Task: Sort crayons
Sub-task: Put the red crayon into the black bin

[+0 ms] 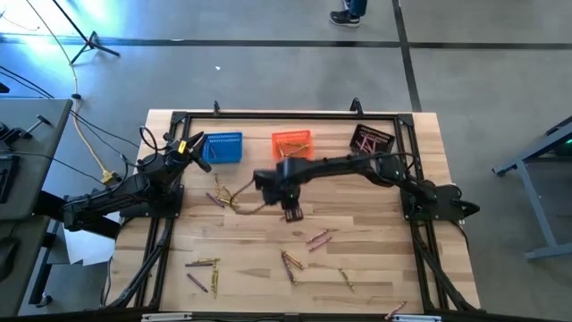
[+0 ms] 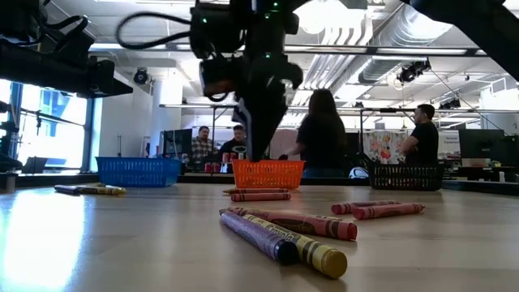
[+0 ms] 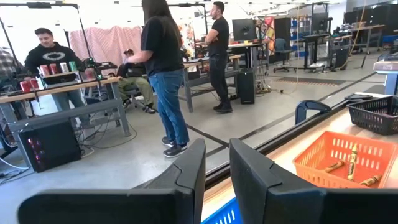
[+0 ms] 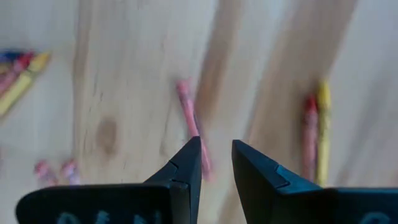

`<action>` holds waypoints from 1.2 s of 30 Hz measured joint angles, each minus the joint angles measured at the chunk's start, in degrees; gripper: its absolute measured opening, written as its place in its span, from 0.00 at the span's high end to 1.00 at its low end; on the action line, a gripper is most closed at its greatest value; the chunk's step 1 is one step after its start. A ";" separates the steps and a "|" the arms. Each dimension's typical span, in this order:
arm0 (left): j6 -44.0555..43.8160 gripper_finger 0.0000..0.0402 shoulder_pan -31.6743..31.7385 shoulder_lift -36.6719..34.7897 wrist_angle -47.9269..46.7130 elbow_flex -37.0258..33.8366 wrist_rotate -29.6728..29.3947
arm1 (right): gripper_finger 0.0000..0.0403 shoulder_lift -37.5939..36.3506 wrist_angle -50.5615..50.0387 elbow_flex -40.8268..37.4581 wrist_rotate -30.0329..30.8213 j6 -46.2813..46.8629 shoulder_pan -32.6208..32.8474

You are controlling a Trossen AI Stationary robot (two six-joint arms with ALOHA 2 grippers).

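Yellow, reddish-pink and purple crayons lie scattered flat on the wooden table (image 1: 375,268): some near the left (image 1: 221,194), a pink pair (image 1: 318,238), several near the front (image 1: 290,265). Some crayons (image 3: 348,163) lie in the orange basket (image 1: 292,143). My right gripper (image 1: 293,213) hovers over mid-table and points down, its fingers a narrow gap apart and empty (image 4: 216,146), with a pink crayon (image 4: 186,109) on the table below it. My left gripper (image 3: 217,152) waits in the air by the blue basket (image 1: 223,148), also narrowly open and empty.
A black basket (image 1: 372,140) stands at the far right of the basket row. Black frame rails (image 1: 170,224) run along the table's sides and far edge. People stand and sit at desks beyond the table (image 2: 320,134).
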 joint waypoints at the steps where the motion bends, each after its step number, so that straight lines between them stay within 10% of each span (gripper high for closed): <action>1: 0.00 0.85 0.00 -0.02 0.00 0.00 0.00 | 0.82 0.00 1.86 -1.03 1.11 0.41 0.72; 36: 0.00 0.85 0.00 -0.01 0.01 -0.01 -0.01 | 0.69 3.29 5.82 -3.20 1.51 -0.73 3.32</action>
